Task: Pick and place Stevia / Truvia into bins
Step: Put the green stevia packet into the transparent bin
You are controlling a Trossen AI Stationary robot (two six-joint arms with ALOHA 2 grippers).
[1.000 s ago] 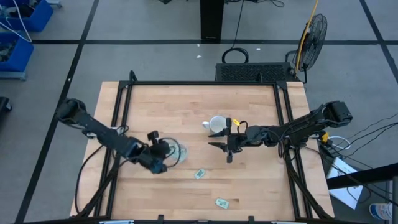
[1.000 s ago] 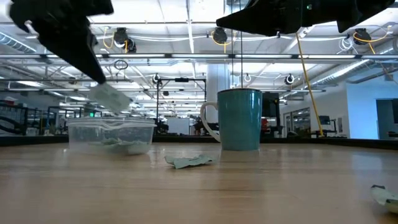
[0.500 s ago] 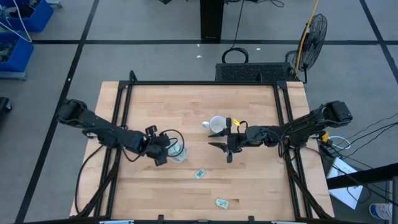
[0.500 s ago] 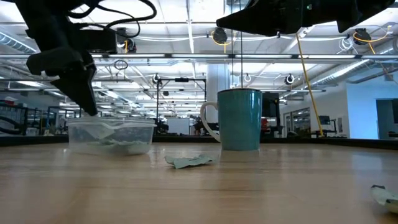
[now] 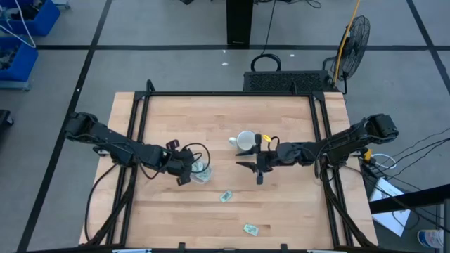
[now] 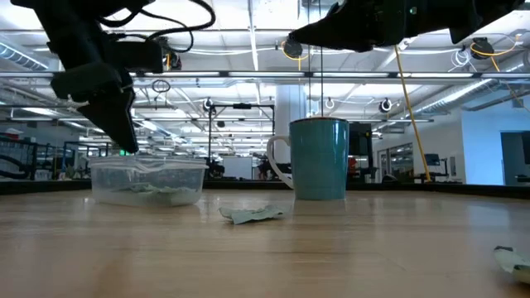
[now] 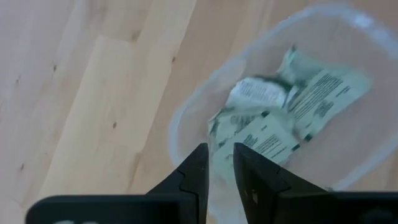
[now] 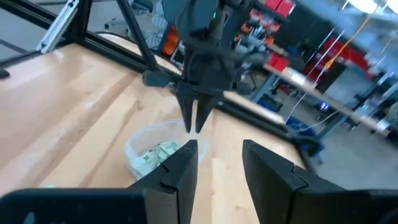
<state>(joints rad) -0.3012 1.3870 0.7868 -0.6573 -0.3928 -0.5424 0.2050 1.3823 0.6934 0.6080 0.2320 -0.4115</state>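
Note:
The clear plastic bin (image 5: 202, 173) (image 6: 147, 180) stands left of the table's middle and holds several pale green and white Stevia packets (image 7: 280, 112). My left gripper (image 5: 188, 171) (image 6: 128, 147) (image 7: 221, 167) hangs just above the bin's left rim (image 7: 180, 118), pointing down, slightly open, with nothing between its fingers. One more packet (image 5: 226, 197) (image 6: 252, 214) lies flat on the table nearer the front, and another (image 5: 251, 229) (image 6: 513, 258) lies close to the near edge. My right gripper (image 5: 249, 171) (image 8: 217, 158) hovers open and empty, right of the bin.
A mug (image 5: 245, 141) (image 6: 319, 157) stands upright just beyond my right gripper, its handle toward the bin. Black frame rails run along the table's left, right and far sides. Bare wood lies between the bin and the two loose packets.
My left gripper has moved a little toward the table's right and far side, from beside the bin to over its left rim. The packet it held a second ago has left its fingers and lies in the bin. My right arm has kept still.

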